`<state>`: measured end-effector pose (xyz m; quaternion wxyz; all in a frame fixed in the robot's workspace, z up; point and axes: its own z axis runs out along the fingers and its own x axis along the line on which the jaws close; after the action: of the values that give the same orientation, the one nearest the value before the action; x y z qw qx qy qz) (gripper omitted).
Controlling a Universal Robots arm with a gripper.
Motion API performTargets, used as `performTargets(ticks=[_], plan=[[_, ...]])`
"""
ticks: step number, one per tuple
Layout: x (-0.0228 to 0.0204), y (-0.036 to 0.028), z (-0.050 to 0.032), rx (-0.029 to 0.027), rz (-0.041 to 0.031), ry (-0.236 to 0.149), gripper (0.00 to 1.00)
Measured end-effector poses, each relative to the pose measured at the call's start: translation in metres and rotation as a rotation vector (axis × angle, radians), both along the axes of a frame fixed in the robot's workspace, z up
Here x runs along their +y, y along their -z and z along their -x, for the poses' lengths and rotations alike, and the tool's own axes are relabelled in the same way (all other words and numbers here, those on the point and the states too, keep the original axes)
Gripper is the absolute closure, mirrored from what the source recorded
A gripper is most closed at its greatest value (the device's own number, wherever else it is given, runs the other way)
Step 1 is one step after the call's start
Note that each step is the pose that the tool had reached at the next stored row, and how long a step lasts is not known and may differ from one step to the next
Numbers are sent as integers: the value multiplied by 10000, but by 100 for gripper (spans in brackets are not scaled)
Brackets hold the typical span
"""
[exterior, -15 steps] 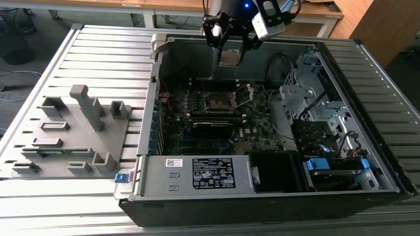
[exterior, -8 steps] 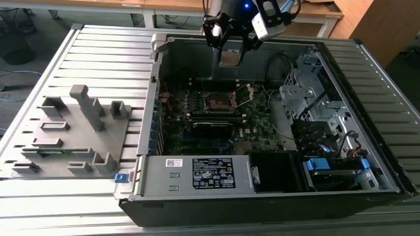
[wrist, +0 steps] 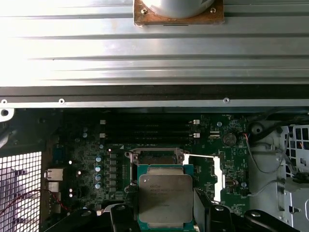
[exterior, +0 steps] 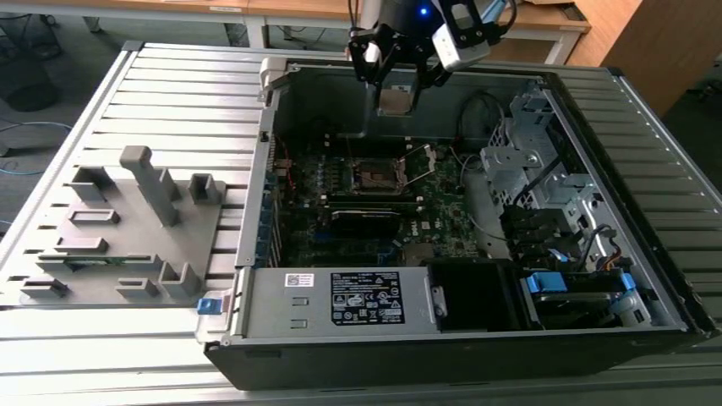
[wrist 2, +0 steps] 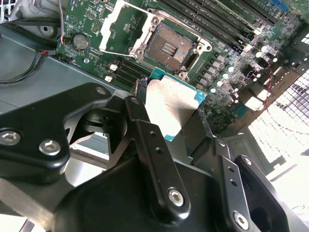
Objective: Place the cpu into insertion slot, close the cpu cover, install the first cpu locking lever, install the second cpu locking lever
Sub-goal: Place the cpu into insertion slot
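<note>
**A:** Standing next to the rig right now. How far along would you say it is?

**B:** Barely started, imo. In the exterior view the gripper [exterior: 397, 85] hangs over the far end of the open computer case [exterior: 631, 254], clamped on the cpu [exterior: 395, 100], well above the board. The insertion slot [exterior: 373, 175] sits bare below it and a bit nearer the camera.

**A:** And the cover?

**B:** Second wrist view shows that best. The cpu cover [wrist 2: 110, 24] is flipped open just beside the insertion slot [wrist 2: 169, 47], and you can see green board through its window. The slot's dark contact field is uncovered. The cpu [wrist 2: 171, 108] is pinched by its edges, silver top facing the camera, with the gripper [wrist 2: 168, 113] closed around it.

**A:** First wrist view agrees?

**B:** Yep. The cpu [wrist: 165, 195] is held flat in the gripper [wrist: 165, 215], and it hides part of the insertion slot [wrist: 157, 157] behind it, but it's not seated. The cpu cover [wrist: 218, 179] is swung out beside the slot.

**A:** So nothing ticked off yet?

**B:** I'd say the chip is in hand and that's it. Placing, closing the cover and both levers are all left. I can't really make out how the levers lie.
</note>
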<state>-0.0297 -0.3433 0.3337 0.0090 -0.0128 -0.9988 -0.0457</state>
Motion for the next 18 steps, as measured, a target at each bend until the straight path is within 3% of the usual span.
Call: performTargets(ticks=[18], plan=[[0, 46, 0, -1, 1, 0, 46]])
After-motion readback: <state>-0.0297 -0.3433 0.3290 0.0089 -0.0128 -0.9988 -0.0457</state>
